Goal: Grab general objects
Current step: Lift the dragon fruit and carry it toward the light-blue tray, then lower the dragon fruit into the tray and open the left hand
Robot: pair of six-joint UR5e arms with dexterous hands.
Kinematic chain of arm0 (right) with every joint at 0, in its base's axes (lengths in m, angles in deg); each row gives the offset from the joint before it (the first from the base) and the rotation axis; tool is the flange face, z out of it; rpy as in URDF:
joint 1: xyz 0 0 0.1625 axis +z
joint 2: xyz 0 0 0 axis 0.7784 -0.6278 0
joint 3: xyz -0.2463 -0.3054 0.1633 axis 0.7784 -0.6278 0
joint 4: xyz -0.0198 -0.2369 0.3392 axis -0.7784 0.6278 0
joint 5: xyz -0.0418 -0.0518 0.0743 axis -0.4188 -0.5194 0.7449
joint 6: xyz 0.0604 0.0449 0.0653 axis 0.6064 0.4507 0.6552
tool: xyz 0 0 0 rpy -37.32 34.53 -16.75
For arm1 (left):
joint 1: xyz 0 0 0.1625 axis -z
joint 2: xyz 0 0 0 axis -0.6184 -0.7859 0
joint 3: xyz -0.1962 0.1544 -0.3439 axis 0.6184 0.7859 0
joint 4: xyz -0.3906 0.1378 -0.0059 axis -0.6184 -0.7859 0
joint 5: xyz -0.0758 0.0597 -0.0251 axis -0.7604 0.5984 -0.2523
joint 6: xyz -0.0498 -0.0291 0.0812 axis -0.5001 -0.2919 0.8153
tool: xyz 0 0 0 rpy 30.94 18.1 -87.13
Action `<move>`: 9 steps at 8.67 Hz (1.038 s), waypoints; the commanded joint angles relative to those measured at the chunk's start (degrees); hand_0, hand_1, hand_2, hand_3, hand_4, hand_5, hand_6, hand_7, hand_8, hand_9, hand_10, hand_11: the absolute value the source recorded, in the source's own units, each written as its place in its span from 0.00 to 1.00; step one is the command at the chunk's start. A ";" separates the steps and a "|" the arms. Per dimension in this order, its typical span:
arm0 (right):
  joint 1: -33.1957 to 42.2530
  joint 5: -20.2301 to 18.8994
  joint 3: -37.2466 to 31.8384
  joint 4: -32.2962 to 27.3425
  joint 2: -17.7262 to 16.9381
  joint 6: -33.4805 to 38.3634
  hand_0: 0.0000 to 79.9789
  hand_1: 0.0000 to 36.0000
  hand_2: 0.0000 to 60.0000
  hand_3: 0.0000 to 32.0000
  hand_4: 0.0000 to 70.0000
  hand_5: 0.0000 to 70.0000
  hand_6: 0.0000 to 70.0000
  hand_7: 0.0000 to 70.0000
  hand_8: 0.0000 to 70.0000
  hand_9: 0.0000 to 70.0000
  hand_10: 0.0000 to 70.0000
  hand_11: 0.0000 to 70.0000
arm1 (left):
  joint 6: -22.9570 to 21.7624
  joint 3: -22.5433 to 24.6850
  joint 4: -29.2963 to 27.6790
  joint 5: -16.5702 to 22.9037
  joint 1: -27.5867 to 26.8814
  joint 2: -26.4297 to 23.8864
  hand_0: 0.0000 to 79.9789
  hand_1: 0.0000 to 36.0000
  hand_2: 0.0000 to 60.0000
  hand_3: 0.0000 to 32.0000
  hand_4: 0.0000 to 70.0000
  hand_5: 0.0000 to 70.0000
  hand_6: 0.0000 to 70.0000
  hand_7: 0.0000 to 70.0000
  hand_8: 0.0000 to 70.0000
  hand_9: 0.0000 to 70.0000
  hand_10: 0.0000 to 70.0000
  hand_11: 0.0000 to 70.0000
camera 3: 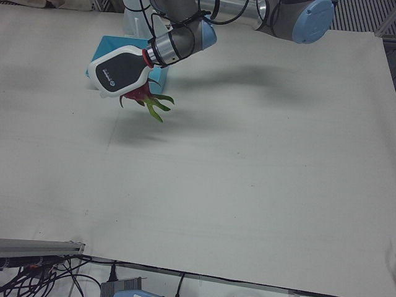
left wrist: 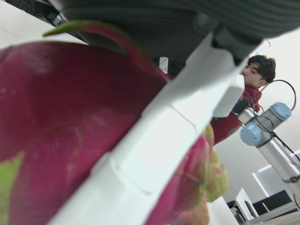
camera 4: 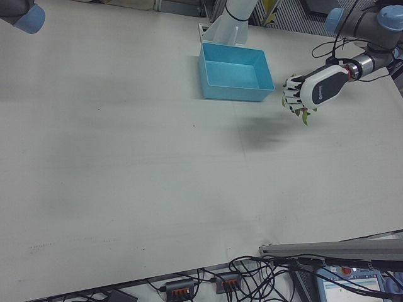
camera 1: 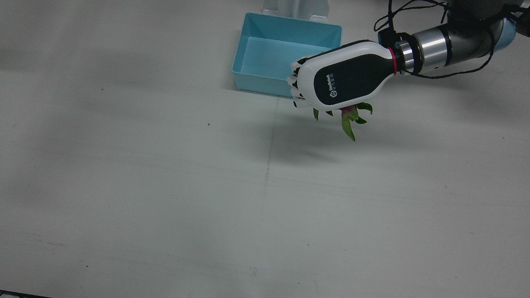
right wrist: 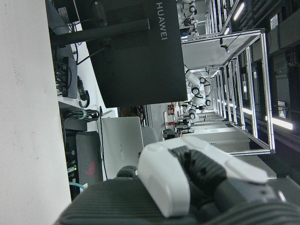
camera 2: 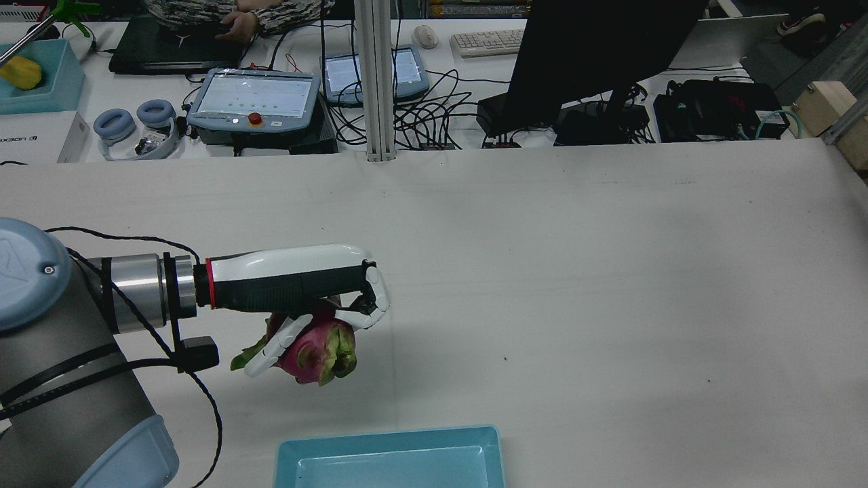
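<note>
Rear view, left to right: left robot hand (camera 2: 298, 285) extends horizontally above the tabletop (camera 2: 610, 305), palm down, fingers (camera 2: 271, 349) curled around a dragon fruit (camera 2: 319, 349) hanging beneath the palm, clear of the surface. Blue bin (camera 2: 390, 457) sits near, toward the robot. Right robot hand (right wrist: 197, 176): finger state cannot be told.

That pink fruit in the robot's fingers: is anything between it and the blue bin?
Nothing visible. The left hand holds the dragon fruit above bare table, beside the empty blue bin, with nothing between them.
</note>
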 commanded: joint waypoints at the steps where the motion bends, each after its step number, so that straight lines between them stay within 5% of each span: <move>1: 0.00 0.00 0.00 0.00 0.02 0.00 0.00 0.00 0.00 0.00 0.00 0.00 0.00 0.00 0.00 0.00 0.00 0.00 | -0.76 1.18 5.95 0.04 -10.35 -7.38 1.00 0.98 1.00 0.00 1.00 1.00 1.00 1.00 1.00 1.00 1.00 1.00; 4: 0.00 0.00 0.00 0.00 0.02 0.00 0.00 0.00 0.00 0.00 0.00 0.00 0.00 0.00 0.00 0.00 0.00 0.00 | -0.06 1.09 3.54 -0.75 -16.09 -8.03 1.00 1.00 1.00 0.00 1.00 1.00 1.00 1.00 1.00 1.00 1.00 1.00; 5: 0.00 0.09 0.00 0.00 0.02 0.00 0.00 0.00 0.00 0.00 0.00 0.00 0.00 0.00 0.00 0.00 0.00 0.00 | 0.03 1.18 -0.06 -0.84 -15.83 -5.67 1.00 1.00 1.00 0.00 0.74 1.00 1.00 1.00 1.00 1.00 1.00 1.00; 6: 0.00 0.00 0.00 0.00 0.02 0.00 0.00 0.00 0.00 0.00 0.00 0.00 0.00 0.00 0.00 0.00 0.00 0.00 | 0.03 1.18 -3.75 -0.93 -15.83 -1.47 1.00 1.00 1.00 0.00 0.08 1.00 0.46 1.00 0.09 0.24 0.78 1.00; 7: 0.00 0.00 0.08 0.00 0.02 0.00 0.00 0.00 0.00 0.00 0.00 0.00 0.00 0.00 0.00 0.00 0.00 0.00 | 0.03 1.18 -6.92 -0.93 -15.92 1.53 1.00 1.00 1.00 0.00 0.00 1.00 0.07 0.72 0.00 0.12 0.41 0.67; 8: 0.00 0.00 0.00 0.00 0.02 0.00 0.00 0.00 0.00 0.00 0.00 0.00 0.00 0.00 0.00 0.00 0.00 0.00 | 0.03 1.18 -8.25 -0.93 -16.00 2.69 1.00 1.00 1.00 0.06 0.05 0.08 0.00 0.25 0.00 0.03 0.14 0.29; 9: 0.00 0.00 0.00 0.00 0.02 0.00 0.00 0.00 0.00 0.00 0.00 0.00 0.00 0.00 0.00 0.00 0.00 0.00 | 0.03 1.18 -8.79 -0.93 -16.09 2.79 1.00 1.00 1.00 0.08 0.01 0.00 0.00 0.09 0.00 0.00 0.00 0.06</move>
